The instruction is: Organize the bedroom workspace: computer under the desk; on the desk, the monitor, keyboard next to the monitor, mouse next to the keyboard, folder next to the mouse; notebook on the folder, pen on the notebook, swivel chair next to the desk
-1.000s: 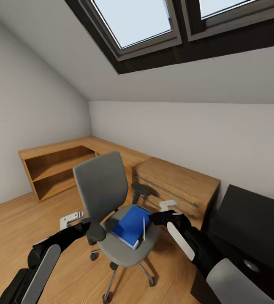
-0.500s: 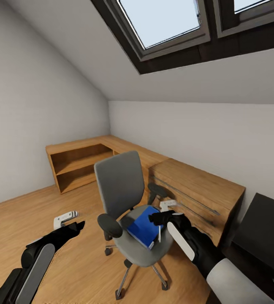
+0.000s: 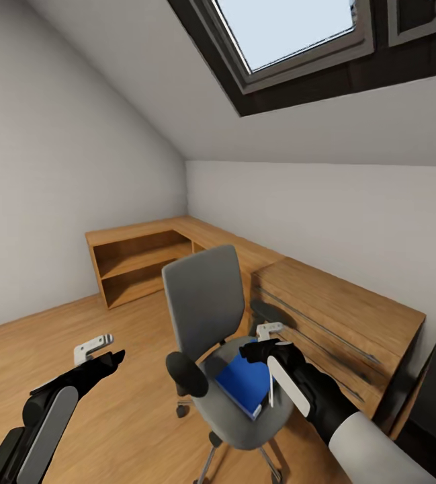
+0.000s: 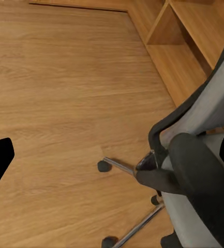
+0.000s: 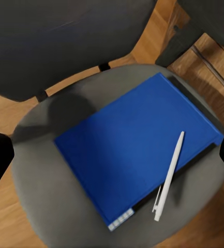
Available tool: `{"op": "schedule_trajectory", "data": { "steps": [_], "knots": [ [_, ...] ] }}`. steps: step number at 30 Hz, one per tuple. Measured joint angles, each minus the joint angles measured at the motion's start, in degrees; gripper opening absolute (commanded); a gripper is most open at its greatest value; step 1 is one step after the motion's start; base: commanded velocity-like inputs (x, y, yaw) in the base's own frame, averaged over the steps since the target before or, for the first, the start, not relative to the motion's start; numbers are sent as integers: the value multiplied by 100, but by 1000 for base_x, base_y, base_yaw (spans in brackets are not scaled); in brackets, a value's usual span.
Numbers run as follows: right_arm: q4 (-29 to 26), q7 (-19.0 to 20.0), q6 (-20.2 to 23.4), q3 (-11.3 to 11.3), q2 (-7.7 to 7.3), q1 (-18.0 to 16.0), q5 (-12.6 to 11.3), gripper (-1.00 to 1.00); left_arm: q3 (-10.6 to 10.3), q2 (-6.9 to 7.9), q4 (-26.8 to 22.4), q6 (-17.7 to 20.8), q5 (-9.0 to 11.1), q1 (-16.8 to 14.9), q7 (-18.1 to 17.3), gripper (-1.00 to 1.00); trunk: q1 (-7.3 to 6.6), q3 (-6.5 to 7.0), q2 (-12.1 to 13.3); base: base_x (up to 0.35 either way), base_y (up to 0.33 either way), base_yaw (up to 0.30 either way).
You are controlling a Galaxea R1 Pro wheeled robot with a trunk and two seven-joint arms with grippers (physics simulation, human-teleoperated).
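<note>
Folder (image 5: 137, 155) flat on chair (image 3: 244, 396) seat, pen (image 5: 169, 175) lying on it at 4 o'clock edge. Right tool (image 3: 261, 344) above seat, left tool (image 3: 100, 349) over floor (image 4: 65, 103); can't tell jaw state of either.

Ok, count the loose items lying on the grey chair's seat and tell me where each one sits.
2. A flat bright blue folder lies across the seat of the grey upholstered swivel chair. A slim white pen rests on the folder near one edge, its clip end overhanging. Something thinner underneath could be hidden.
</note>
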Motion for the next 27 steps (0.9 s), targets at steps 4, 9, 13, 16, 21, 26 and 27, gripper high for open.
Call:
{"op": "schedule_trajectory", "data": {
  "steps": [4,9,13,16,21,26,27],
  "knots": [
    [33,0,-49,-2,0,0,11,100,3,0,0,1,0,0,0,100,0,0,0,51,4,3],
    [141,0,-75,-10,-7,0,14,100,5,0,0,-9,0,0,-2,100,-1,0,0,193,1,1],
    [233,0,-88,-16,-17,0,17,100,5,0,0,-14,0,0,-7,100,-2,0,0,278,0,0],
    [291,-9,-93,-21,-9,0,19,100,7,0,0,-6,0,0,-8,100,-1,0,0,196,0,0],
    [607,-27,-110,-40,10,-3,9,100,11,0,0,-1,1,0,-8,100,0,0,0,76,0,0],
    [1154,-36,-384,-80,25,-21,-3,100,13,0,-6,1,7,0,-9,100,1,0,0,19,0,0],
    [1225,-38,-446,-86,27,-24,-5,100,13,0,-9,1,7,0,-9,100,1,0,0,8,0,0]
  ]
}}
